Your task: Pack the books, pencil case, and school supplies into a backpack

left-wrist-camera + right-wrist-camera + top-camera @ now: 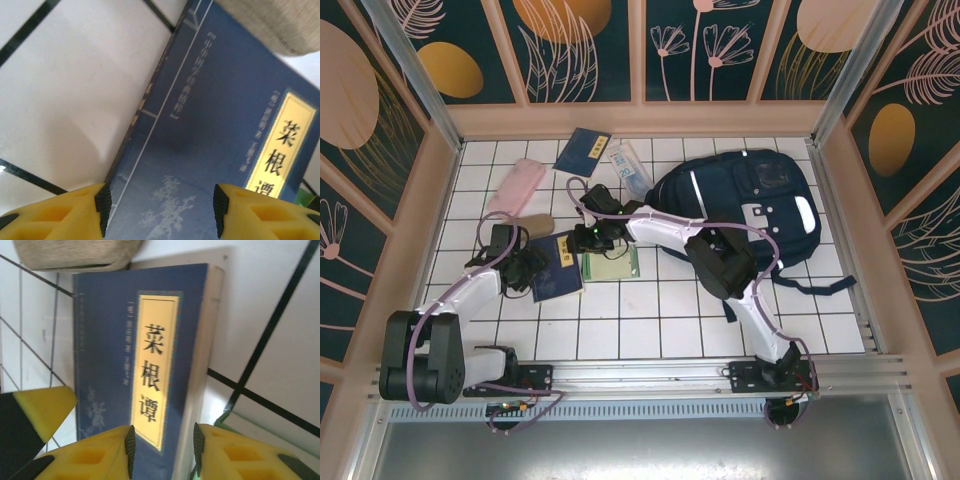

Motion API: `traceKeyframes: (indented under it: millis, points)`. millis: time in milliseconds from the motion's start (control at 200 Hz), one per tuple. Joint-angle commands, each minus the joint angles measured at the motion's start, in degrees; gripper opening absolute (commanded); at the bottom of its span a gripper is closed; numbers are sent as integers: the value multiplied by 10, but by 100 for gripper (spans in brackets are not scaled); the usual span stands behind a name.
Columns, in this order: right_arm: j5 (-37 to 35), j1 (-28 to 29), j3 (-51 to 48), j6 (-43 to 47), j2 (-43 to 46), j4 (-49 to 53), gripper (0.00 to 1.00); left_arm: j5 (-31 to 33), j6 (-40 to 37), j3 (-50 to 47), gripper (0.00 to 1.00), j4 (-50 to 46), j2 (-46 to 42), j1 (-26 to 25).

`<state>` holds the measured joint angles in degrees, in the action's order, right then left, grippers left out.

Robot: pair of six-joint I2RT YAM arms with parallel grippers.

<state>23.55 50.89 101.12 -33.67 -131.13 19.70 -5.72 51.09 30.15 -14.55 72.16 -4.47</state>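
White square tiles with dark grout covered the table (650, 310), which was boxed in by dark panels painted with pale leaves and orange discs. From my remote seat I saw the navy backpack (750, 205) lying flat to the right of centre, white stripes up, with a strap trailing toward the right edge. Near the far wall lay a thin navy booklet (582, 152). A clear packet (630, 170) was just beside it on the right and a pink pouch (515, 187) was to its left. A tan fabric pouch (534, 225) sat just beyond a dark blue book (557, 270), which lay flat on the tiles and carried a yellow title label with black characters. A pale green notepad (610, 266) lay just beside the book on its right. Both arms reached to that book. The left gripper (160, 210) hung over its spine edge, yellow fingers (70, 215) released and set wide, with only the cover showing between the pads. The right gripper (164, 450) stood over the opposite long edge, where the page block showed. Its fingers (95, 457) were parted more narrowly and clasped nothing that I could see.
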Motion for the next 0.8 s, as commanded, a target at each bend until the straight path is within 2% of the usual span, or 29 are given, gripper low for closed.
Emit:
traceKeyframes:
  millis: [0, 280, 390, 470, 560, 700, 795]
  points:
    - [-18, 6, 21, -14, -18, 40, 38, -17, -9, -18, 58, 13, 9, 4]
    - [-17, 19, 48, -10, -40, 61, 37, -9, -16, -32, 58, 5, 13, 4]
    - [-27, 23, 62, -6, -49, 76, 37, 49, -9, -20, 56, -37, -26, 4]
    - [-37, 25, 68, -6, -56, 91, 37, 68, -2, -16, 56, -52, -65, 4]
    - [-56, 25, 73, -7, -63, 111, 36, 67, -1, -21, 56, -49, -73, 3]
    - [-80, 26, 76, -10, -67, 132, 35, 53, -1, -36, 56, -44, -28, 4]
    - [-83, 27, 80, -7, -68, 138, 33, 3, -5, -53, 55, -4, -8, 4]
